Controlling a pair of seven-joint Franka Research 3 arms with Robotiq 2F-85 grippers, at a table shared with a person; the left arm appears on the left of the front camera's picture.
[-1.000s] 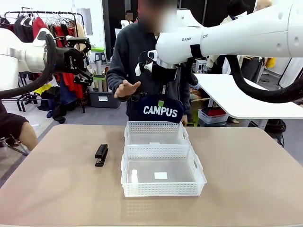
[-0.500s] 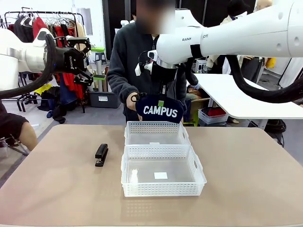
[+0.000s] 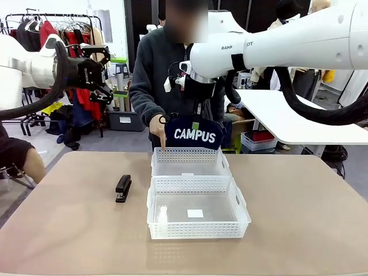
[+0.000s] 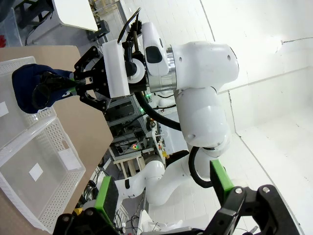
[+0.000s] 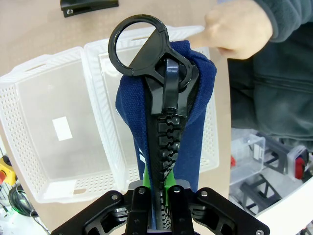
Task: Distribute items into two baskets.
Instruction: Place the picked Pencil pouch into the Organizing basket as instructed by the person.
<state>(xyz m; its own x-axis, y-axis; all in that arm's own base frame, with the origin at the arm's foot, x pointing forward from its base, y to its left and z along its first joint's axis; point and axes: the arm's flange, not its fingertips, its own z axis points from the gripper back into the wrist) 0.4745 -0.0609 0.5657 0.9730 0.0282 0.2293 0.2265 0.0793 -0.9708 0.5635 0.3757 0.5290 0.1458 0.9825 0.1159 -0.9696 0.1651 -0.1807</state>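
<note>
My right gripper is shut on the top edge of the navy "CAMPUS" pouch, which hangs just above the far basket. In the right wrist view the pouch dangles from the gripper over that basket, zip and ring pull facing the camera. The near basket sits in front of it and holds only small white labels. The black stapler lies on the table left of the baskets. My left gripper is open, held high at the left, nothing between its fingers.
A person stands at the far side; one hand points a finger down at the far basket's left back corner, close beside the pouch. The brown table has free room right of the baskets. A white table stands behind on the right.
The person's hand dropped from chest height to the far basket's back left corner, finger pointing down. Both arms and the pouch have stayed almost still.
</note>
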